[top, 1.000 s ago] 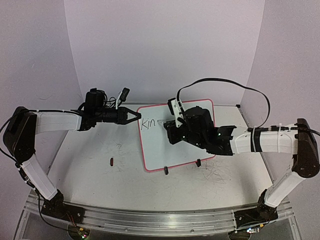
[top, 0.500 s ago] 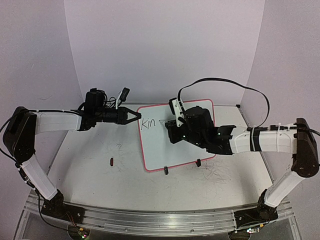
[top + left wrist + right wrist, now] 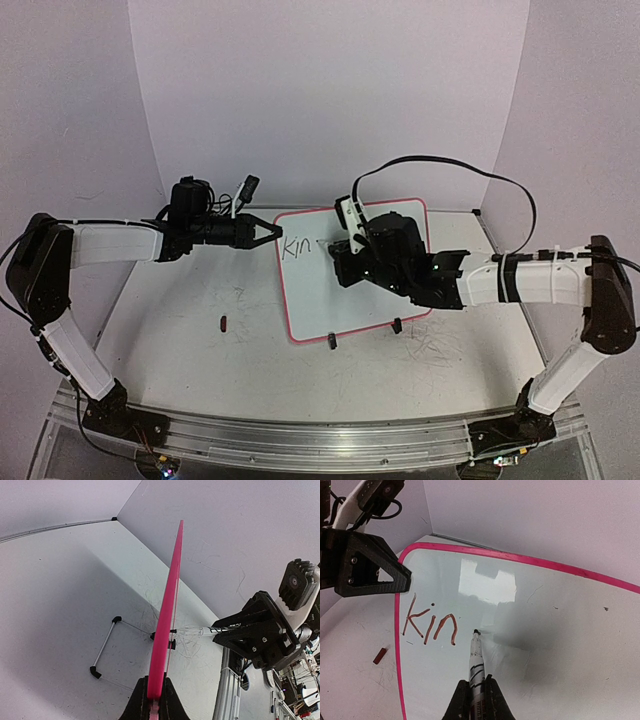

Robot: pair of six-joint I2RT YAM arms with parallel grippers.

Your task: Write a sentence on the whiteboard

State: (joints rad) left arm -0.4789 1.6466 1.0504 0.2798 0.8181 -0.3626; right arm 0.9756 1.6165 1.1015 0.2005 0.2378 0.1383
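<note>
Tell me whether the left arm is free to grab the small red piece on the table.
Probably not now: the left tool is clamped on the edge of the pink-framed whiteboard; the small red piece itself lies uncovered.

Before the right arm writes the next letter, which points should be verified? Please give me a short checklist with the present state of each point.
1. The left gripper is shut on the edge of the whiteboard: ok.
2. The marker is clamped in the right gripper, tip toward the board: ok.
3. The tip stands just right of the sentence so far, "kin": ok.
4. The tip touches the board surface: cannot tell.
5. Bare board remains right of the tip for more letters: ok.
6. The sentence is complete: not ok, only "kin" is written.
</note>
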